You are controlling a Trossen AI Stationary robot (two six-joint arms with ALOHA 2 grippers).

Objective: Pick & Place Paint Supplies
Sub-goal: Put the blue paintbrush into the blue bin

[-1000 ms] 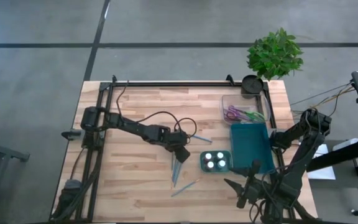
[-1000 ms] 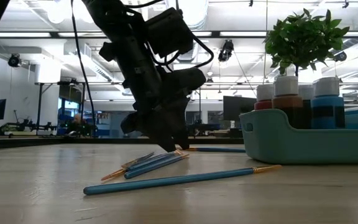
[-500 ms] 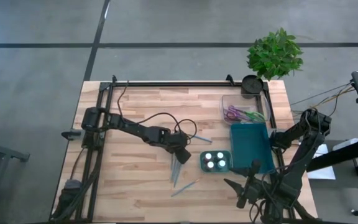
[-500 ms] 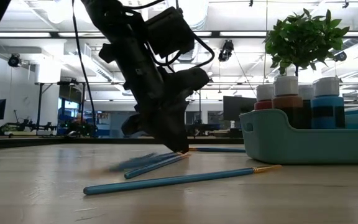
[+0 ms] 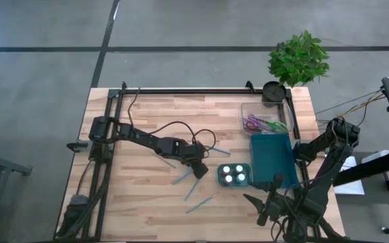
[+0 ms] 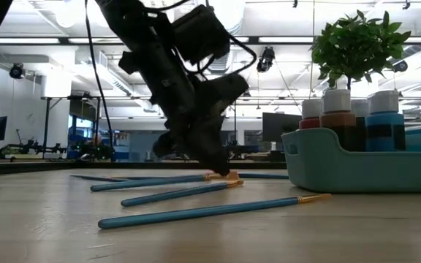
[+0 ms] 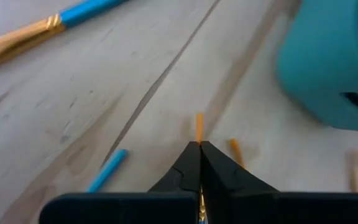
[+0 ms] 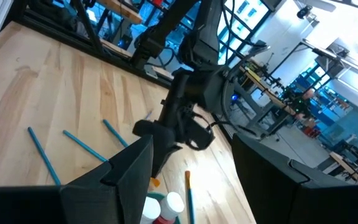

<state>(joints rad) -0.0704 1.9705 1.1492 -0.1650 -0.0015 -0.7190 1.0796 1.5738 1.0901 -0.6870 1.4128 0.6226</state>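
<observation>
- The left gripper reaches low over the middle of the wooden table, just left of the small teal palette.
- In the left wrist view its two dark fingers are pressed together, pinching the orange tip of a paintbrush right at the table surface.
- From table height the same gripper touches down where the orange ends of two blue-handled brushes meet.
- One of those brushes lies far back and runs off to the left; the other brush lies nearer and slants the same way.
- A third, longer blue brush lies nearest the low camera, apart from the gripper, its orange tip pointing at the palette.
- From above, blue brushes are scattered around the gripper: one to its near left, another farther toward the near edge.
- Paint bottles with white caps stand inside the palette.
- The right gripper waits near the right near corner of the table, its fingers about half open and holding nothing.
- A dark teal tray lies right of the palette, with a clear container beyond it and a potted plant at the far right corner.
</observation>
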